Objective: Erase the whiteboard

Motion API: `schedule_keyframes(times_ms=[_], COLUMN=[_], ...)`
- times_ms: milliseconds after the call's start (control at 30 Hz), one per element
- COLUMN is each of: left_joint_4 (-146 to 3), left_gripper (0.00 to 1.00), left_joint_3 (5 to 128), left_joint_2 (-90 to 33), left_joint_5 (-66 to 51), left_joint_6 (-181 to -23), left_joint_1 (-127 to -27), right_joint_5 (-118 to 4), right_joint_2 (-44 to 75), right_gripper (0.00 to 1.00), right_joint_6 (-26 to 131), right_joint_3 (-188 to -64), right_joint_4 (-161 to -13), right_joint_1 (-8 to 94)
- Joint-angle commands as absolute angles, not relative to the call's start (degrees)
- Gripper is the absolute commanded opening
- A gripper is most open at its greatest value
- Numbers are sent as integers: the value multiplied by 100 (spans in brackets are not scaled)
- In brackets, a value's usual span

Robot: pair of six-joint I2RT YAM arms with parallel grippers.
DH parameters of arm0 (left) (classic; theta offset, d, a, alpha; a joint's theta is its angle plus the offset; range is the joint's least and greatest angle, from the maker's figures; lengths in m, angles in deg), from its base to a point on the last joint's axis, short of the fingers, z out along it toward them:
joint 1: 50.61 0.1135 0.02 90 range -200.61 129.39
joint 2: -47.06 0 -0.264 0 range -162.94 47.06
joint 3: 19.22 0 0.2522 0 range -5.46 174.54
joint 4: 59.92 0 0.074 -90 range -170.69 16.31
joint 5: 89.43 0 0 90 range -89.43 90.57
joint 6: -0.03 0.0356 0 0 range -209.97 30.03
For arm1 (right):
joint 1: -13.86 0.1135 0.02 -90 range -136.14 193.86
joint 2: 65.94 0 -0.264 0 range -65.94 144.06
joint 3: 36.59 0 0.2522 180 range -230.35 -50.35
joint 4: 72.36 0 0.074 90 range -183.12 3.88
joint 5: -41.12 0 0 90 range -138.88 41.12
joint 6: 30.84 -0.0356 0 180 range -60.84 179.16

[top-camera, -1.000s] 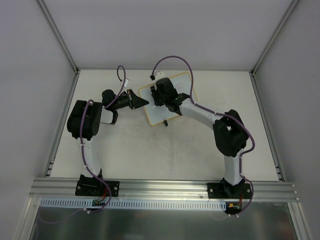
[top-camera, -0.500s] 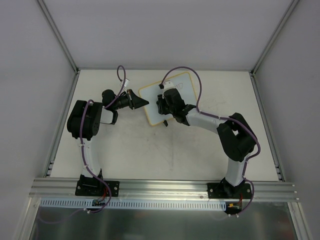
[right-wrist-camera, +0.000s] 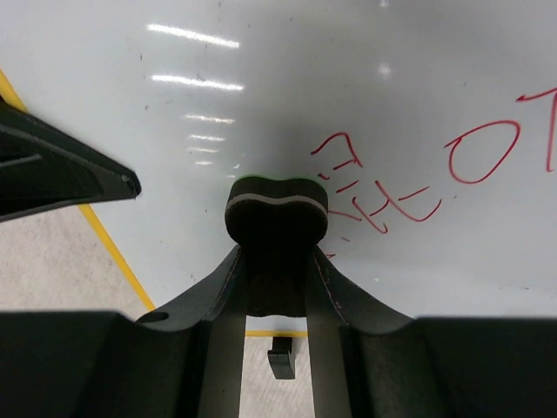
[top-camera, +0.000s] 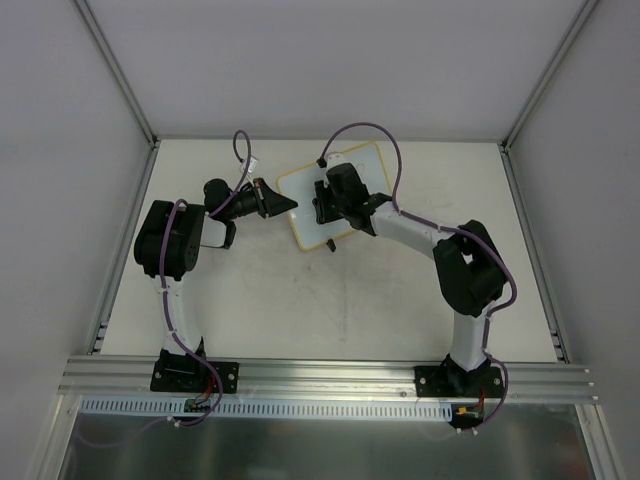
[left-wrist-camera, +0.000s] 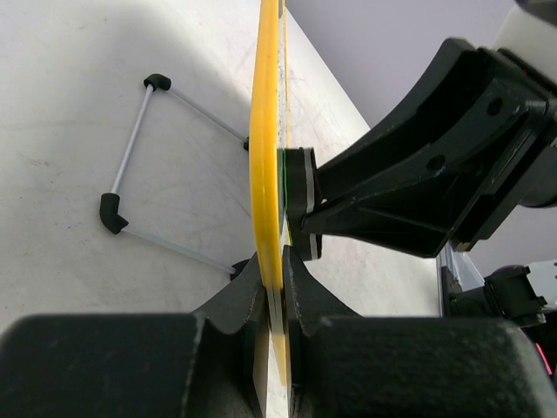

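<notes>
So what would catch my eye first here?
The yellow-rimmed whiteboard, toward the far side of the table, has red writing on it. The left gripper pinches its edge, while the right gripper presses a small dark eraser against its face, just left of the writing.

The table (top-camera: 300, 300) is a pale cream surface, marked with faint grey scuffs (top-camera: 345, 325) near its middle. An aluminium rail (top-camera: 330, 372) runs along its near edge. Toward the far middle sits the whiteboard (top-camera: 298, 215), turned at an angle to the table's edges. Its wire stand (left-wrist-camera: 110, 214) with black-capped corners is folded out against the tabletop. Whether the board's own rim touches the surface cannot be told.
</notes>
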State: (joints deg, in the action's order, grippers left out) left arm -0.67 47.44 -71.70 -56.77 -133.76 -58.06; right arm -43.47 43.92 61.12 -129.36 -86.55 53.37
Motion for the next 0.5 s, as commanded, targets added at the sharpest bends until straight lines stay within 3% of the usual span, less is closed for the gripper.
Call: schedule_keyframes(times_ms=[0, 467], left_joint_4=[1262, 1254], left_gripper=[0, 0], left_joint_3=[4850, 4859], left_joint_2=[-7204, -7204], left_joint_5=[-5955, -5981], left_joint_6=[-12645, -12601], left_joint_1=[-5870, -5888], right_joint_5=[-4080, -4062], right_joint_2=[4673, 4832], right_gripper=[0, 0], right_joint_6=[6338, 6628], right_joint_3=[-13639, -14475], right_joint_4=[-8830, -8964], right_joint_1=[5078, 4990])
